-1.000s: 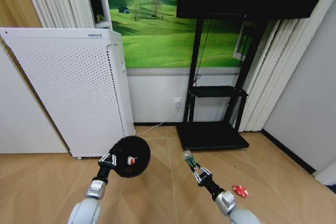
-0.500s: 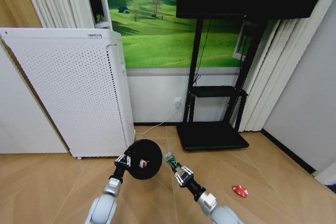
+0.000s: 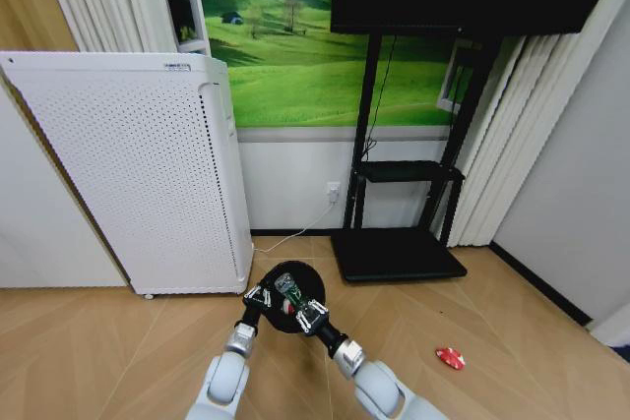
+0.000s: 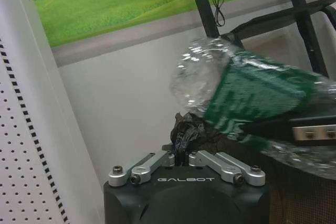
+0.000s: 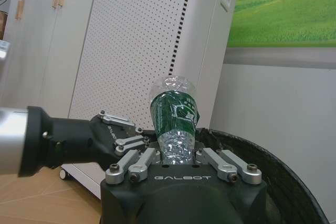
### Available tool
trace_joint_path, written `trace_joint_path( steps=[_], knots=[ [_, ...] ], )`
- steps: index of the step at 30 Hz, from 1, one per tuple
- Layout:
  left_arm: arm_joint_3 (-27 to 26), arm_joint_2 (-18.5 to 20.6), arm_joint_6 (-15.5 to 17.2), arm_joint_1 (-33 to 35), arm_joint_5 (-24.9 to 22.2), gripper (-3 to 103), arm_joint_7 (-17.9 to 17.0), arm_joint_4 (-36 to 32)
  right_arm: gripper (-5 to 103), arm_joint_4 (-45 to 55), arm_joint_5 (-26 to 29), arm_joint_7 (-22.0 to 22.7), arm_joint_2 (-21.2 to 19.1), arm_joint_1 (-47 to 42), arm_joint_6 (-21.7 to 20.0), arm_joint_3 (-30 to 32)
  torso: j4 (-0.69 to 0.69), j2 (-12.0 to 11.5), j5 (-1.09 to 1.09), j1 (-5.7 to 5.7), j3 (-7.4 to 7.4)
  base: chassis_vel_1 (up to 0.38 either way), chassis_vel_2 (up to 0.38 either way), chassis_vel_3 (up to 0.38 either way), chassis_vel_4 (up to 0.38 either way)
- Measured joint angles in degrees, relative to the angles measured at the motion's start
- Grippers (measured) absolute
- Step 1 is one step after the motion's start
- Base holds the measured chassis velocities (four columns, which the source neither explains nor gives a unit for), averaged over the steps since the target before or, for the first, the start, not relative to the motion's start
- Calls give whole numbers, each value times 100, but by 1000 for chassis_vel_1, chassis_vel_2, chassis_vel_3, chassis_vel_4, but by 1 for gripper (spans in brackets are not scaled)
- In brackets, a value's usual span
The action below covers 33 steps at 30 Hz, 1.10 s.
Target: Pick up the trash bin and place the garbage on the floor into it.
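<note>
Here, a wooden herringbone floor (image 3: 118, 341) runs to a white wall, with a tall white perforated appliance (image 3: 138, 174) at far left and a black TV stand (image 3: 399, 253) at right. Near the middle, the left gripper (image 3: 257, 297) is clenched on the small black round trash bin's (image 3: 291, 280) rim, red-and-white litter (image 3: 287, 307) inside, while the right gripper (image 3: 308, 315) grasps a clear bottle with green label (image 3: 288, 287) over its mouth. A flattened red piece (image 3: 450, 357) lies on open floor, well right.
</note>
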Motion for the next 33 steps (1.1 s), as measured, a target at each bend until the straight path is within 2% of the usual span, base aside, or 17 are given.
trace_joint_path(
  steps=[12,13,14,15,17,19,20,22,23,24,25,26,27,29,30,33],
  knots=[
    [-39,101,-28,233,17,6,6,-130,25,-135,-26,83,-87,95,13,-6,0,0,0,-2,-1,0,0,0,0],
    [-59,111,-28,232,7,6,7,-148,21,-140,-31,100,-130,83,-24,8,0,0,0,-2,-1,0,0,0,0],
    [-73,113,-28,231,-3,6,7,-167,26,-136,-26,104,-154,74,-65,20,-1,0,0,-1,-1,0,0,0,0],
    [-73,113,-28,231,-3,6,7,-167,26,-136,-26,104,-154,74,-65,20,-1,0,0,-1,-1,0,0,0,0],
    [-79,113,-29,231,-16,6,9,-194,37,-126,-12,110,-172,63,-98,37,-1,0,0,-1,-1,0,0,0,0],
    [-80,113,-28,231,-17,6,10,-196,37,-126,-12,110,-173,62,-99,42,-1,0,0,-1,-1,0,0,0,0],
    [-80,107,-28,234,-19,6,12,-207,48,-130,-13,112,-172,60,-101,57,-1,0,0,-2,-1,0,0,0,0],
    [-80,103,-28,239,-19,6,12,-216,48,-136,-13,113,-171,59,-100,59,-1,0,0,-1,-1,0,0,0,0],
    [-77,99,-28,247,-19,6,12,-225,54,-148,-19,115,-167,56,-100,62,-1,0,0,-2,-1,0,0,0,0],
    [-77,99,-28,247,-19,6,12,-225,54,-148,-19,115,-167,56,-100,62,-1,0,0,-2,-1,0,0,0,0],
    [-76,97,-29,257,-19,6,14,-233,65,-157,-28,115,-167,49,-98,65,0,0,0,-1,-1,0,0,0,0],
    [-74,95,-28,268,-21,6,16,-242,65,-163,-35,115,-166,39,-93,65,-1,0,0,-2,-1,0,0,0,0],
    [-75,94,-29,275,-21,6,16,-254,76,-170,-45,115,-161,26,-88,67,-1,0,0,-1,-1,0,0,0,0],
    [-74,94,-29,281,-22,6,17,-265,76,-175,-51,116,-155,15,-85,67,0,0,0,-1,-1,0,0,0,0],
    [-74,94,-29,286,-23,6,17,-270,86,-182,-58,119,-146,5,-79,69,0,0,0,-1,-1,0,0,0,0],
    [-74,94,-29,289,-25,6,18,-283,91,-186,-66,128,-140,-4,-71,79,0,0,0,-1,-1,0,0,0,0]
  ],
)
